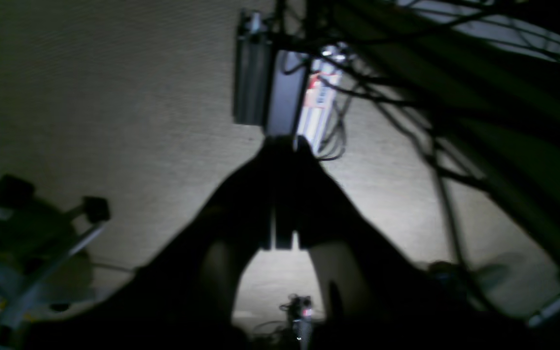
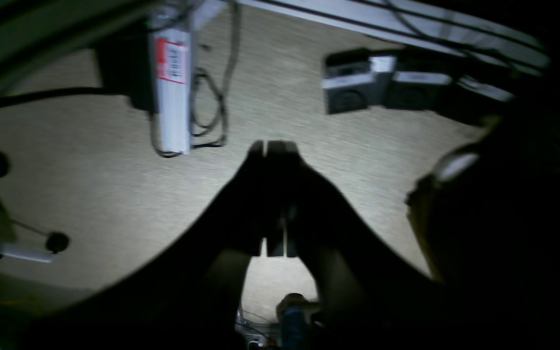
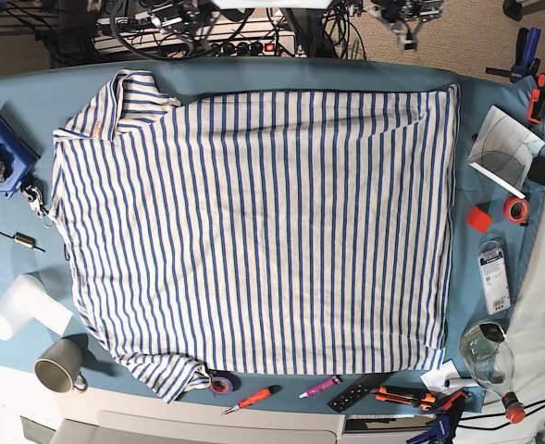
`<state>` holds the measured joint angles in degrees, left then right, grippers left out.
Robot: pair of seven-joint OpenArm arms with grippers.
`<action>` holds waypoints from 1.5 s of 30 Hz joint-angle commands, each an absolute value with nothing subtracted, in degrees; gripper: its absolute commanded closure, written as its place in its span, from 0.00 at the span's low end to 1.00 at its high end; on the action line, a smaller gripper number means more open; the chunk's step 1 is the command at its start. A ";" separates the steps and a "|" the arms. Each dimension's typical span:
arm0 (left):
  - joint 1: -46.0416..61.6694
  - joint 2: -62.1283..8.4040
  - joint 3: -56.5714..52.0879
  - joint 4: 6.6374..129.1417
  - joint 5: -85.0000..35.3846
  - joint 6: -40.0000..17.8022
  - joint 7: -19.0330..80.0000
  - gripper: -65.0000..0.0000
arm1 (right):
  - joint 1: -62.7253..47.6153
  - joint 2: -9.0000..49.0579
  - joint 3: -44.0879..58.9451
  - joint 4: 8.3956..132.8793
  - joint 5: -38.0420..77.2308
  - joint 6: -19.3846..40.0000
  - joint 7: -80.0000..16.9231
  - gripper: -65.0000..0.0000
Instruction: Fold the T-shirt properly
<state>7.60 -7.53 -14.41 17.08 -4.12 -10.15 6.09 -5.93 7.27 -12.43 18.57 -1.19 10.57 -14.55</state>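
T-shirt (image 3: 263,231) covers most of the teal desk (image 3: 8,277), spread flat w/ a few soft wrinkles. White cloth, thin blue stripes running top-to-bottom in base view. Collar w/ orange trim at upper left; one sleeve folded in at top left, other sleeve sticking out at bottom left. Straight hem runs down the right side. So collar points to view's left, hem to the right, long axis approx left-right across the desk.

Smaller stuff rings the shirt. Clear glass bottle (image 3: 488,356) at lower right corner. White paper roll (image 3: 18,308) and grey mug (image 3: 59,365) at lower left, both just off the shirt's edge. Blue clamp block (image 3: 2,157) at far left. Packaged item (image 3: 495,276) right of the hem, red tape roll (image 3: 515,210) above it. Along the bottom edge: black remote (image 3: 357,392), red screwdriver (image 3: 252,399), pink marker (image 3: 319,386), purple tape roll (image 3: 219,382) touching the shirt edge.

Left gripper shows at the top edge in base view. Both wrist cams are dark, looking at beige carpet. Left gripper (image 1: 284,142): fingers pressed together, nothing between them. Right gripper (image 2: 272,146): fingers also pressed together, holding nothing.
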 commanded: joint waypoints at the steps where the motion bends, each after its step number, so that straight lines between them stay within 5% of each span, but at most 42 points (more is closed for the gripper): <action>1: 8.34 -8.25 -14.39 17.82 -4.40 -10.59 6.00 1.00 | -6.55 8.23 -12.34 19.25 -0.91 10.92 -14.79 1.00; 11: 16.99 -11.33 -14.39 27.03 -8.34 -19.14 6.37 1.00 | -16.95 14.66 -12.32 34.26 -0.84 10.90 -15.46 1.00; 27: 35.73 -11.44 -14.39 54.06 -12.80 -19.57 6.39 1.00 | -34.11 20.36 -11.84 57.08 3.60 10.70 -17.58 1.00; 45: 54.76 -11.42 -14.44 89.84 -12.91 -19.53 13.19 1.00 | -58.46 20.32 5.69 98.72 3.90 10.74 -23.79 1.00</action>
